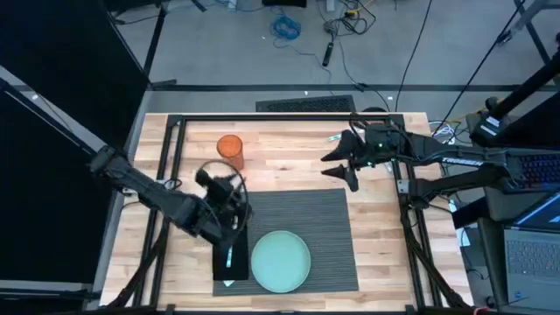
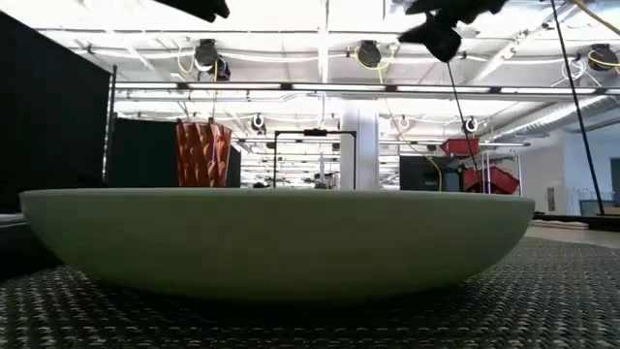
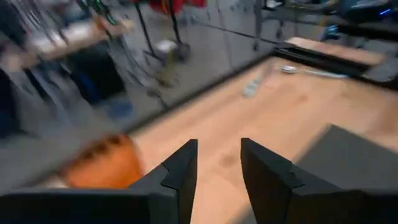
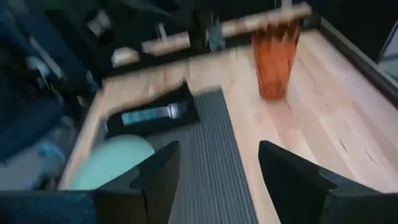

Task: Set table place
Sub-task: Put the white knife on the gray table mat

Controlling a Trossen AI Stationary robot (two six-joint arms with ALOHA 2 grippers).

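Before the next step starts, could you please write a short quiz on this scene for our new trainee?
1. True or false: the plate lies on the placemat.
2. What lies on the black napkin beside the plate? A) a piece of cutlery B) the orange cup C) nothing
3. Fill in: the orange cup stands on the bare ____, beyond the placemat's far left corner.

Key
1. True.
2. A: a piece of cutlery lies along it.
3. Table. The left end effector hovers open above the placemat's left edge; the right end effector hangs open over the table beyond the placemat's far right corner.
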